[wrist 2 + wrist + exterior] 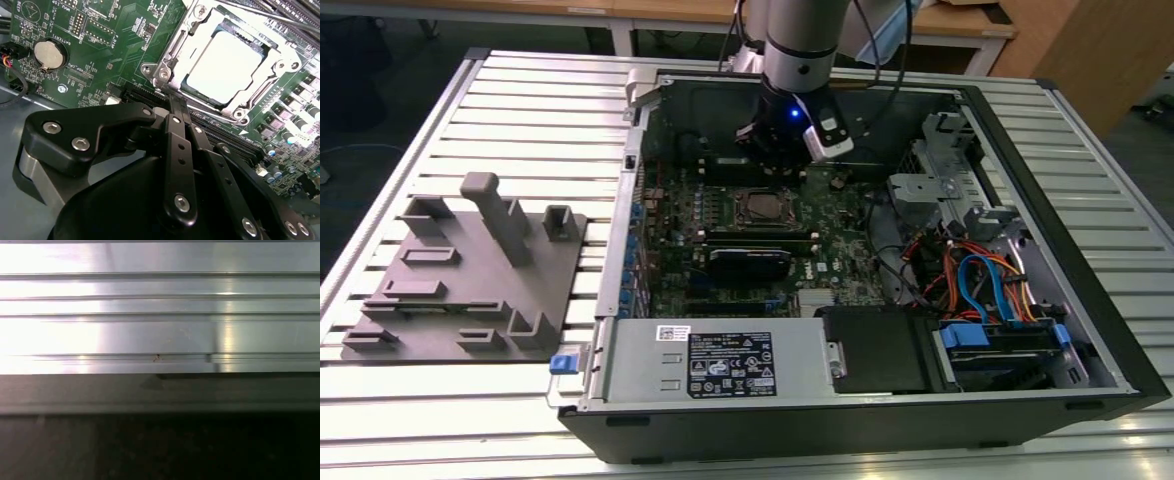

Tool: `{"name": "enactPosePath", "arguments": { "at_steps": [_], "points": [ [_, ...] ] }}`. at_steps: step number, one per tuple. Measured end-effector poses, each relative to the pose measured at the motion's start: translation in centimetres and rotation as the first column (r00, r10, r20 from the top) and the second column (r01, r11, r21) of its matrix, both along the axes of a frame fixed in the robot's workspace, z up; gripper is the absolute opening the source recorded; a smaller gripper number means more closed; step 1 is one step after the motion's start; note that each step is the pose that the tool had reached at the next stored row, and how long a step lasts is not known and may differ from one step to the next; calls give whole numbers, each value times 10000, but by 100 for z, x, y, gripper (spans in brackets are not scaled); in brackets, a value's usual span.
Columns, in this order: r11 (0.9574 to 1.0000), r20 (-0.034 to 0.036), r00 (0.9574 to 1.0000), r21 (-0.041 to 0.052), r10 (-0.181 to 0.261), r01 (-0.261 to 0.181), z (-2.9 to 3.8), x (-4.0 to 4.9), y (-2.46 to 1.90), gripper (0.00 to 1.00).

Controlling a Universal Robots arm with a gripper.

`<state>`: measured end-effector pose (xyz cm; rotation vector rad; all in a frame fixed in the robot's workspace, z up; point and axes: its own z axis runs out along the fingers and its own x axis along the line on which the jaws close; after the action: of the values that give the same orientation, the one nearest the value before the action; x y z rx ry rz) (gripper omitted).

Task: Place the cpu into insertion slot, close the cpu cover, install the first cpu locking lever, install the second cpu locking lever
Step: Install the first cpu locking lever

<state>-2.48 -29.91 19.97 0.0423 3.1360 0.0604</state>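
The cpu (225, 67), upper right in the second wrist view, seated in the insertion slot (160, 72) under the cpu cover (265, 85). Probably light, stiff, fragile; best taken by the edges. Just beside the slot's corner, the gripper (176, 102), jaws pressed together.

A robotics lab: an opened computer case (881, 425) on a slatted aluminium worktop (520, 90), wooden desks (974, 22) along the top edge.

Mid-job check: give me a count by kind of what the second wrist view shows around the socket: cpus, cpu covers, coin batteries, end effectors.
cpu: 1
cpu cover: 1
coin battery: 1
end effector: 1
Total: 4
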Motion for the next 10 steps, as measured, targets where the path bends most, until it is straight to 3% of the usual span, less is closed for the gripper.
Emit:
{"name": "enactPosePath", "arguments": {
  "at_steps": [10],
  "points": [
    [10000,3,10000,-1,-1,1,8,0,2,10]
  ]
}}
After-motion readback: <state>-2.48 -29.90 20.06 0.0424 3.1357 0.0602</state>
